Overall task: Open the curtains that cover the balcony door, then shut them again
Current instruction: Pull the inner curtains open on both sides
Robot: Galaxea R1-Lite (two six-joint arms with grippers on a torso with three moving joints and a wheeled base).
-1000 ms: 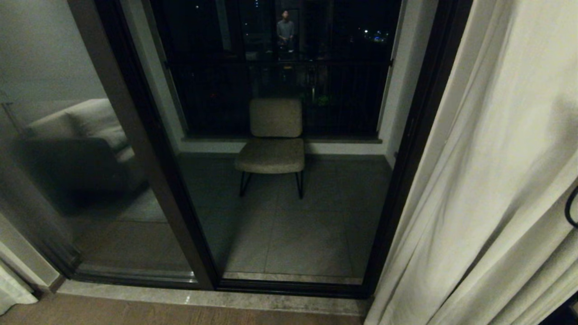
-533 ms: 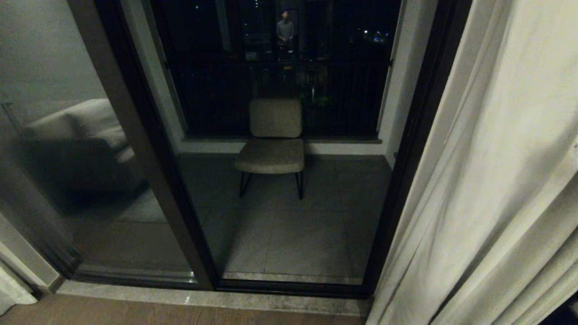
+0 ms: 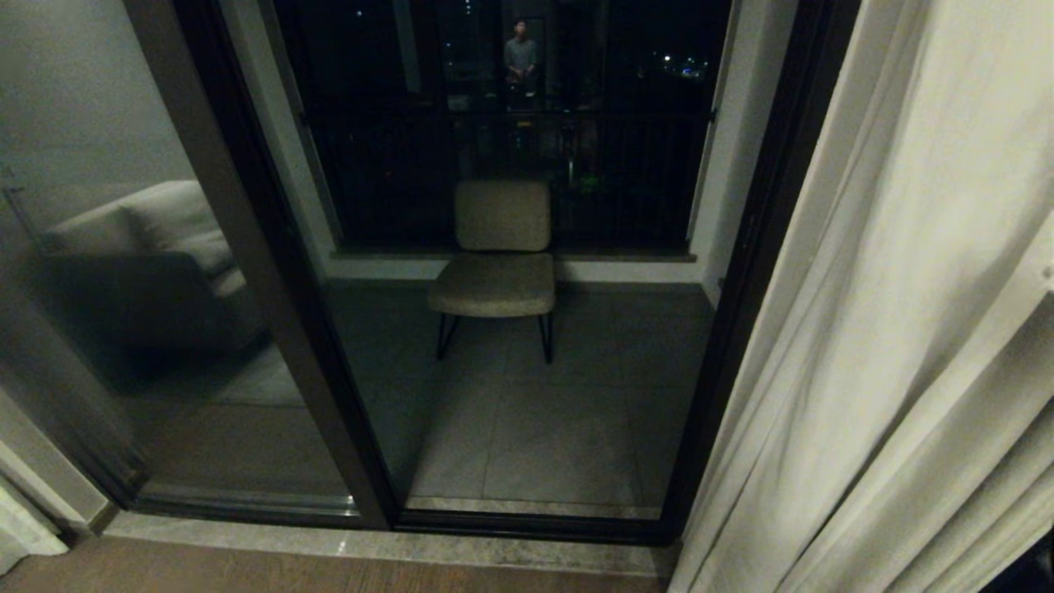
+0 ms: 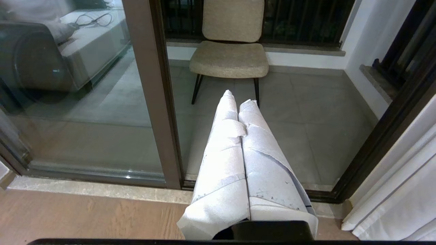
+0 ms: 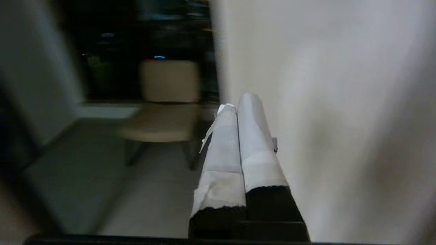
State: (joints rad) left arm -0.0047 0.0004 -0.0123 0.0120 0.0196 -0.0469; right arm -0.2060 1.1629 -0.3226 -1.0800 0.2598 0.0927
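1. The right gripper (image 5: 235, 102) has its jaws pressed together, just beside the curtains (image 5: 323, 102). It is not pinching a fold.
2. The left gripper (image 4: 238, 98) has its jaws together too, holding nothing, resting out of the way.
3. The curtains (image 3: 906, 329) hang bunched at the right, so the balcony door (image 3: 272, 272) shows.
4. A chair (image 3: 498, 255) sits far behind the glass.

Head view: dim night scene; the dark-framed reflective glass balcony door (image 3: 272, 272) mirrors a pale sofa, and small lights glint outside. Left wrist view: brighter and sharp, the white-taped left gripper (image 4: 238, 97) glaring pale. Right wrist view: motion-blurred background; the beige upholstered chair (image 5: 163, 105) beyond the right gripper (image 5: 236, 102) is smeared.
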